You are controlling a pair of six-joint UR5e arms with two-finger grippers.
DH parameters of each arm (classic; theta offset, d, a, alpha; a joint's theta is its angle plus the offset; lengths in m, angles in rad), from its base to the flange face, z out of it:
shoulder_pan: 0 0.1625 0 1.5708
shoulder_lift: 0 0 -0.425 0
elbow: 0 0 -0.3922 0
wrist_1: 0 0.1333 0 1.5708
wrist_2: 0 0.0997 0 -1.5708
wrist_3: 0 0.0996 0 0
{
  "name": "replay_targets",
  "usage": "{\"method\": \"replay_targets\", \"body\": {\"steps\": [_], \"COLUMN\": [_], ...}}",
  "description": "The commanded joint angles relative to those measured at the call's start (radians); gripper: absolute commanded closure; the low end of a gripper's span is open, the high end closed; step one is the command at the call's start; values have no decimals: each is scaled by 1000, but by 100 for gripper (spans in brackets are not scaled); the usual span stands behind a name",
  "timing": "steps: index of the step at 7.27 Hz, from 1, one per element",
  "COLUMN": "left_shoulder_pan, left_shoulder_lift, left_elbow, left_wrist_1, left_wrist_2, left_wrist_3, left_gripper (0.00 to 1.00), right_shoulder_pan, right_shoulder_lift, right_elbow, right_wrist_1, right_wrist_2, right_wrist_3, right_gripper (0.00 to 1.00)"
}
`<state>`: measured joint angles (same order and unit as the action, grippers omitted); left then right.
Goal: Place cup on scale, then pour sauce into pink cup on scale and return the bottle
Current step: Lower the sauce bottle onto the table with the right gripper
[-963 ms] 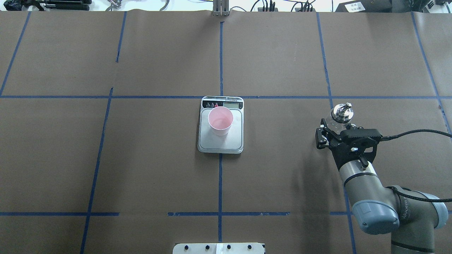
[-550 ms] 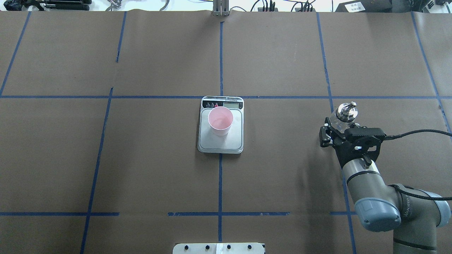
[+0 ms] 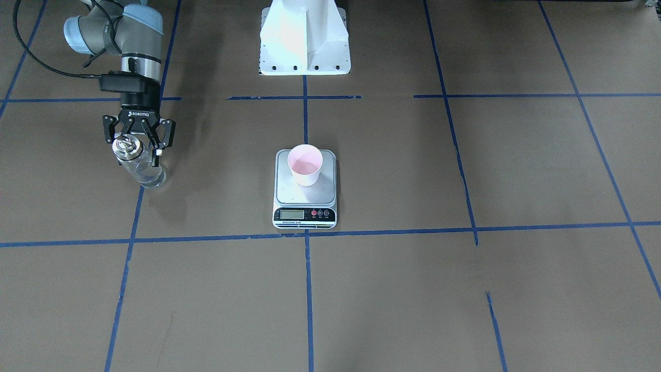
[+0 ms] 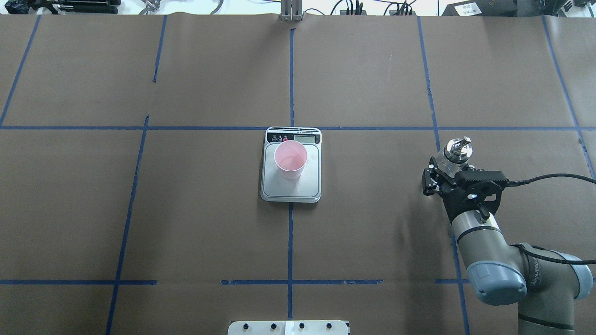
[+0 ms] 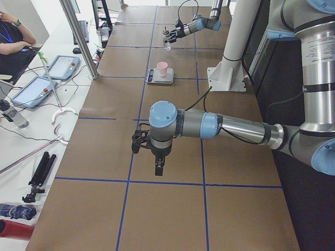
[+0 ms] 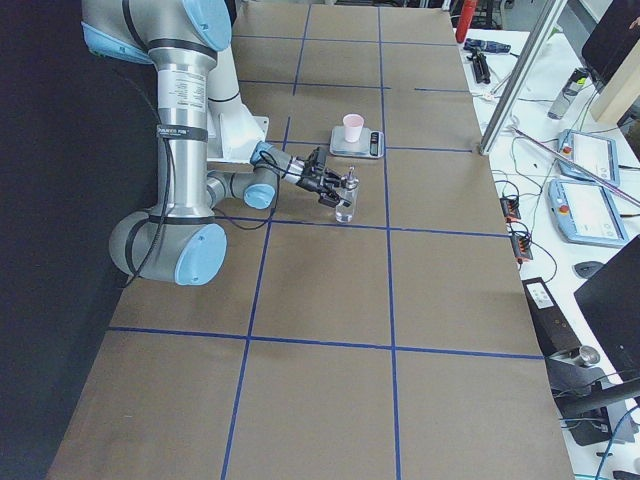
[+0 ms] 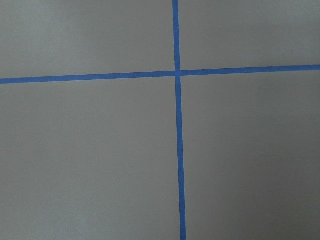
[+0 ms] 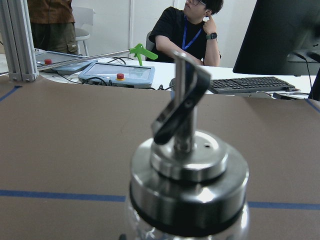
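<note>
The pink cup [image 3: 305,164] [image 4: 290,159] stands upright on the scale [image 3: 330,197] [image 4: 313,187] at the table's middle. The clear bottle [image 3: 143,171] [image 4: 456,148] with a silver spout cap stands upright far to the robot's right, at or just above the table. Clear sauce shows through its glass. My right gripper [image 3: 137,153] [image 4: 448,168] reaches in level and is shut on the bottle's body. The cap fills the right wrist view [image 8: 190,175]. My left gripper [image 5: 142,148] hangs over bare table far from the scale. I cannot tell whether it is open.
The white robot base [image 3: 304,41] stands behind the scale. Blue tape lines [image 4: 290,83] divide the brown table cover. Operators, tablets and a keyboard [image 8: 250,84] lie beyond the table's far edge.
My right gripper has moved the bottle a little further to the robot's right, away from the scale, then nearly stopped. The cup and scale have not moved.
</note>
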<state>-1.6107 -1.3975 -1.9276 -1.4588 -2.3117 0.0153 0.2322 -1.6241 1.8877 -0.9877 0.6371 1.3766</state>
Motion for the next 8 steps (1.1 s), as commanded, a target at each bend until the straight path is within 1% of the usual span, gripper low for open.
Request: {"method": "replay_targets", "body": {"steps": [1,5,7,8], "left_shoulder_pan": [0,0,0,0], "left_shoulder_lift": [0,2,2,0], "left_elbow": [-2,-2,-2,-1], "left_wrist_1": [0,2,2,2], "left_wrist_2": [0,0,0,0], "left_wrist_3": [0,0,0,0], "left_gripper": [0,0,0,0], "right_shoulder_pan": [-2,-2,-2,-4], "right_shoulder_lift": [3,12,12,16], "right_elbow": [-7,-39,-39,-38], "right_wrist_1": [1,3,1,1], "right_wrist_2": [-1,-2,-2,-4], "right_wrist_3": [28,29,27,27], "right_gripper": [100,100,100,86]}}
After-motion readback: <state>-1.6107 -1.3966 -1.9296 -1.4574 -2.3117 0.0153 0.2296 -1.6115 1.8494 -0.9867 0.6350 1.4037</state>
